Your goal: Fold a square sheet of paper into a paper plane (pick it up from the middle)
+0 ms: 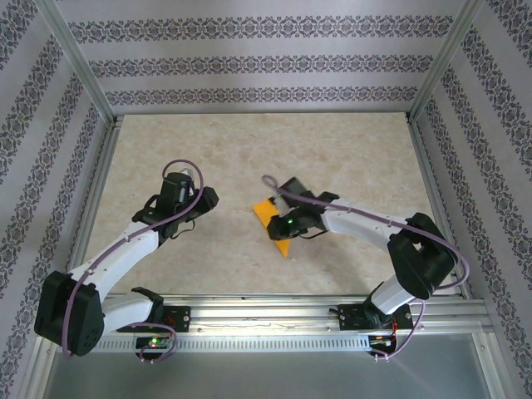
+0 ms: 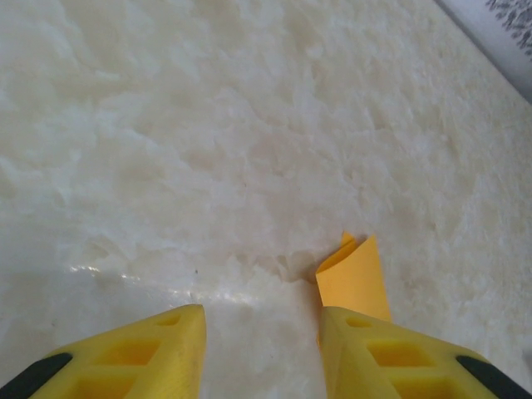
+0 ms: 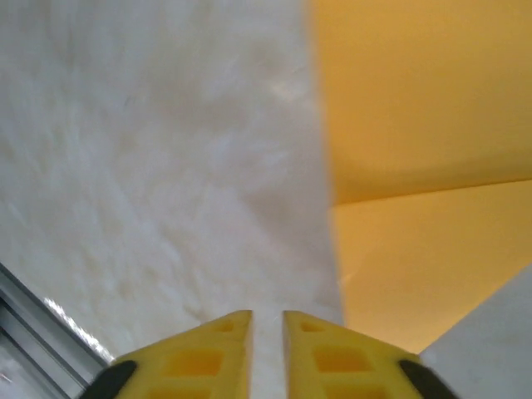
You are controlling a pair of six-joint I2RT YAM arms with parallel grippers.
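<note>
My right pincer, fingers all but together on nothing, hovers over the worktop. The part-folded sheet of paper lies just to its right, its edge running straight ahead. My left pincer, spread apart, stands farther off.

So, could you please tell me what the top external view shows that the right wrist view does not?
Top external view: the left arm and right arm, the left gripper standing apart from the folded orange paper, and the paper's pointed outline. Right wrist view: a crease across the paper up close, and the right gripper, fingers nearly together, beside its edge. Both: the paper lying on the marbled table.
</note>
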